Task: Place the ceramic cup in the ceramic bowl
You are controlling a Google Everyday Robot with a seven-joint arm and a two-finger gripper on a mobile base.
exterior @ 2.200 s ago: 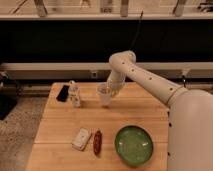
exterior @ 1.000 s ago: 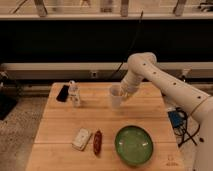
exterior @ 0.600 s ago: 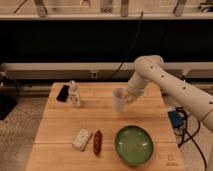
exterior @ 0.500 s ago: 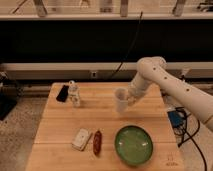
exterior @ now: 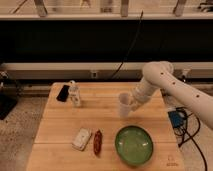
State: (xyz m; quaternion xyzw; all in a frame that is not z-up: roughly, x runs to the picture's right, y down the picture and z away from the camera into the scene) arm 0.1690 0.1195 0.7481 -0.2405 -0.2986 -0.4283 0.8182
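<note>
The whitish ceramic cup [exterior: 124, 105] hangs upright in the air above the wooden table [exterior: 60, 130], held at its right side by my gripper [exterior: 133, 104], which is shut on it. The green ceramic bowl [exterior: 134, 144] sits on the table near the front right, just below and a little right of the cup. The cup's base is above the bowl's far rim and apart from it. My white arm [exterior: 165, 82] comes in from the right.
A small white capped bottle [exterior: 75, 94] and a black phone-like item [exterior: 63, 92] stand at the back left. A white packet [exterior: 81, 139] and a reddish-brown snack [exterior: 97, 142] lie front left of the bowl. A blue box [exterior: 175, 119] and cables lie right of the table.
My gripper has carried the cup from beside the bottle rightward and toward the front, and it now hangs near the bowl's far rim. Nothing else on the table has moved.
</note>
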